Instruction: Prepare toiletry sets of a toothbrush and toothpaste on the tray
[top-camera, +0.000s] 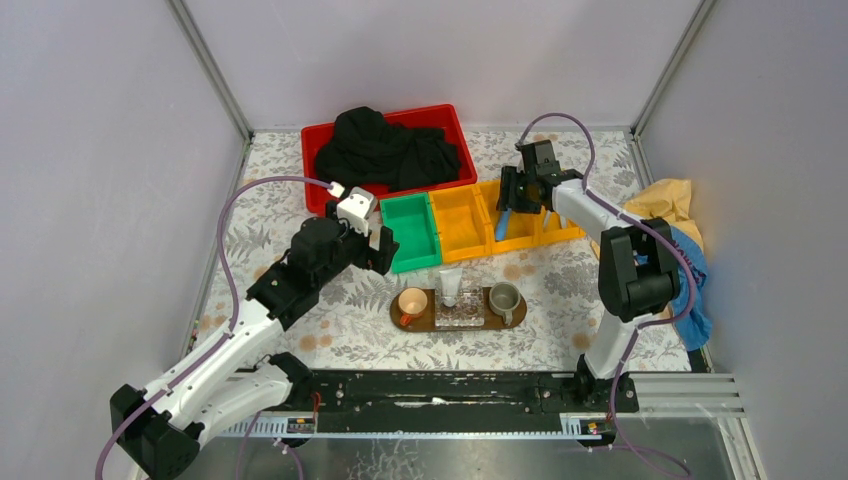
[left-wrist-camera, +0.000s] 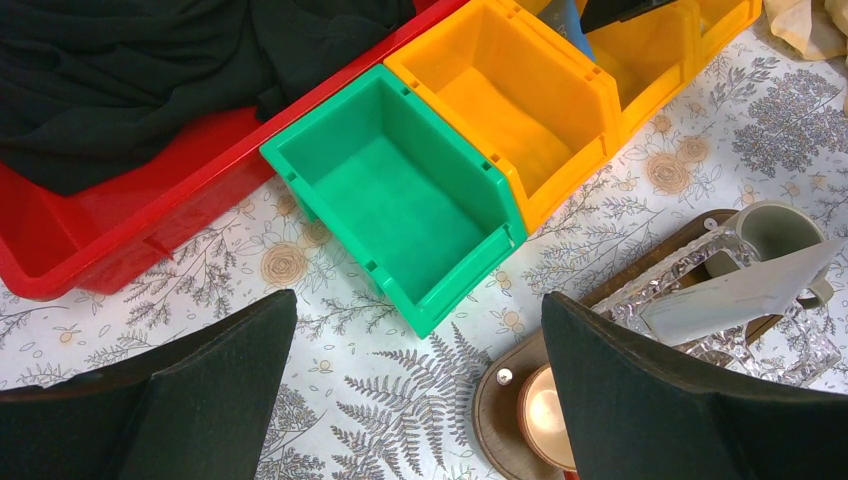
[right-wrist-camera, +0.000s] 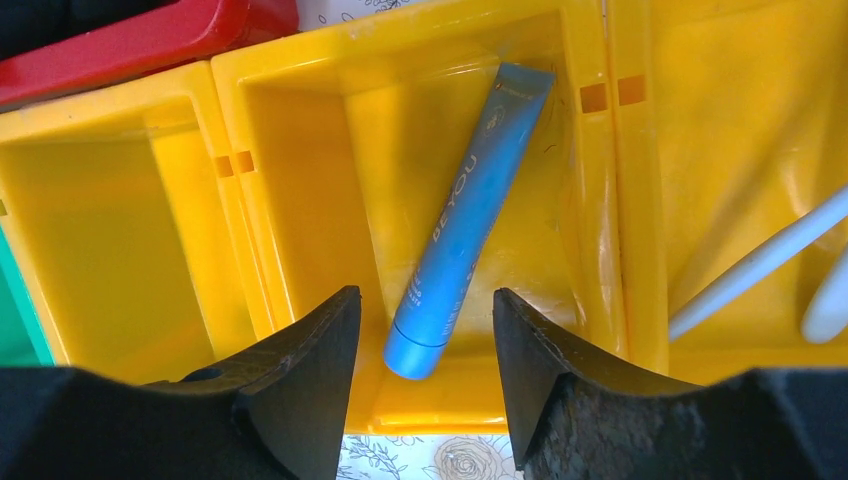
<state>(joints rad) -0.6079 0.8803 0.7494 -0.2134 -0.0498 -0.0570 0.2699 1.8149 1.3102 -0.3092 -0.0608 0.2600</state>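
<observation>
Two arms stretched forward, right gripper (right-wrist-camera: 422, 300) over blue toothpaste (right-wrist-camera: 470, 200), jaws half open, left gripper (left-wrist-camera: 418, 300) spread wide, two toothbrushes (right-wrist-camera: 760, 260), one white toothpaste (left-wrist-camera: 740, 295) on tray (left-wrist-camera: 488, 410).

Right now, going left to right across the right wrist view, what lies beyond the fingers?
Left yellow bin → middle yellow bin holding the blue toothpaste → right yellow bin holding a toothbrush, then a second toothbrush at the picture's edge.

Blue toothpaste (right-wrist-camera: 465, 215), yellow bin (right-wrist-camera: 300, 180)
</observation>
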